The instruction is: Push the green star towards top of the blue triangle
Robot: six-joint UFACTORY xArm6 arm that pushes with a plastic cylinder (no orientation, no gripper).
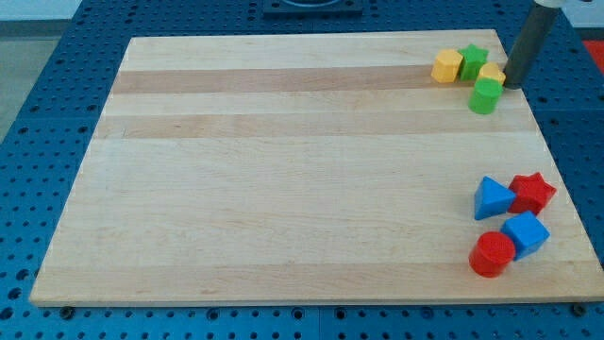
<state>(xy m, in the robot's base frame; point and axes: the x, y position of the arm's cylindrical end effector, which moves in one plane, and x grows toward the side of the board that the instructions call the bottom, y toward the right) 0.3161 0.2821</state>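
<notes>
Green star [474, 59] half hidden behind yellow blocks [491, 74].

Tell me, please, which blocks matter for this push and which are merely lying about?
Job:
green star
blue triangle
my tip

Lying about:
yellow hexagon
yellow block
green cylinder
red star
blue cube
red cylinder

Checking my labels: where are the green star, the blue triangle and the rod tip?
green star [473, 59]: camera view, its top face.
blue triangle [491, 198]: camera view, its front face.
my tip [511, 85]: camera view, the rod's very end.
</notes>
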